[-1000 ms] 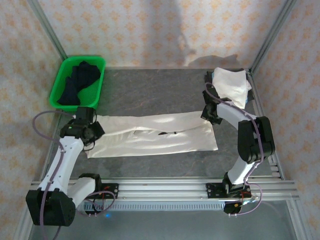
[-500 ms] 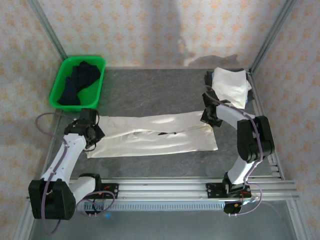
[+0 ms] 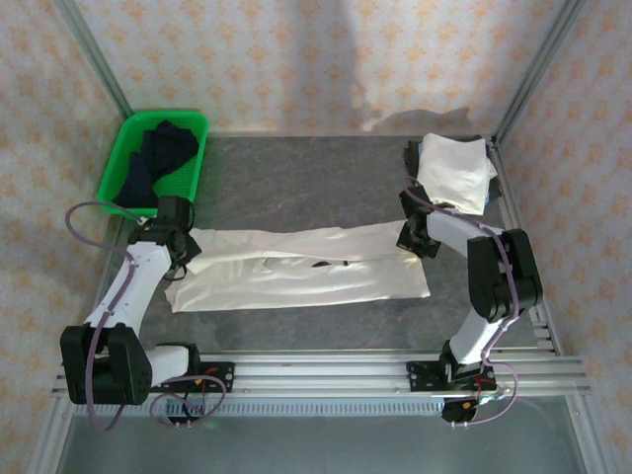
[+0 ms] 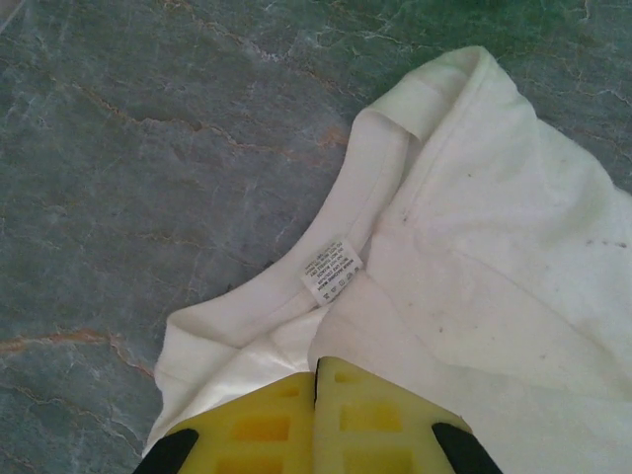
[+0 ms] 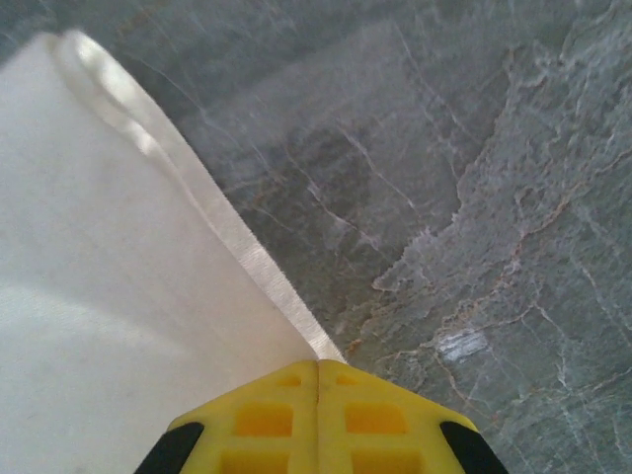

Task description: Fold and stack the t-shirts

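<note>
T-shirts are seen in two places on the table [image 3: 296, 178]. At the far left a green basket [image 3: 196, 148] of dark clothes is set. Just in front of it the left gripper [image 3: 181, 255] is clamped on the neck end of the flat t-shirt [image 3: 306, 269]. In the left wrist view its yellow fingers [image 4: 380, 425] are pressed together over the cloth just below the collar label [image 4: 331, 269]. The flat t-shirt is laid out as a long band between the two arms, with its long axis run from left to right across the middle of the table. Its right end is pinched partway along the hem by the right gripper [image 3: 415, 240], whose jaws are closed on the cloth. Each end is thus held by the nearer arm, and a lengthwise fold is being laid down. Beyond the right gripper, in the far right corner, the folded t-shirt [image 3: 456, 168] is placed.
</note>
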Controlling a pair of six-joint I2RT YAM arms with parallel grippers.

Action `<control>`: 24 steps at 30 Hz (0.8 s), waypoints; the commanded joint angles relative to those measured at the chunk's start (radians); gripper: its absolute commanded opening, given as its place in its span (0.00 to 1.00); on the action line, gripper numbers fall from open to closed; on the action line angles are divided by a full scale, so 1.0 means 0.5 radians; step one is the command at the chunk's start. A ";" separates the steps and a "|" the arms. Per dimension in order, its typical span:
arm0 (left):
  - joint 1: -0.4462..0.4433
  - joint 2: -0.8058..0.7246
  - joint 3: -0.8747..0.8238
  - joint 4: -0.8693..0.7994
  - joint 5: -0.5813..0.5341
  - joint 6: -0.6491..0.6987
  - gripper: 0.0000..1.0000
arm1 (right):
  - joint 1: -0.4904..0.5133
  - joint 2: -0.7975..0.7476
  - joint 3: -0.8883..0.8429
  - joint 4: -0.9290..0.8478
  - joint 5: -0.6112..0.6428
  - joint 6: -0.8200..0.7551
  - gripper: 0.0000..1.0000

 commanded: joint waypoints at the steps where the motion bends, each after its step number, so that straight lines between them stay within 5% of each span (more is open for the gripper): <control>1: 0.018 -0.053 -0.102 -0.050 -0.108 -0.023 0.00 | -0.008 0.025 -0.019 -0.032 0.065 -0.034 0.00; 4: 0.018 -0.079 -0.155 -0.049 -0.076 -0.066 0.00 | -0.009 -0.017 0.025 -0.104 0.105 -0.060 0.02; 6: 0.018 -0.085 -0.160 -0.053 -0.058 -0.071 0.13 | -0.008 -0.054 0.054 -0.150 0.122 -0.085 0.08; 8: 0.018 -0.074 -0.135 -0.073 -0.052 -0.067 0.14 | -0.009 -0.090 0.083 -0.203 0.137 -0.100 0.17; 11: 0.018 -0.065 -0.070 -0.142 -0.037 -0.058 0.34 | -0.003 -0.176 0.102 -0.264 0.160 -0.099 0.21; 14: 0.016 -0.131 -0.044 -0.183 0.017 -0.035 0.33 | 0.045 -0.309 0.057 -0.233 0.112 -0.065 0.23; 18: -0.001 -0.193 -0.074 0.055 0.295 0.022 0.44 | 0.199 -0.393 -0.056 -0.035 -0.055 0.013 0.25; 24: -0.328 0.511 0.321 0.246 0.507 0.204 0.49 | 0.282 -0.204 -0.178 0.239 -0.309 0.124 0.25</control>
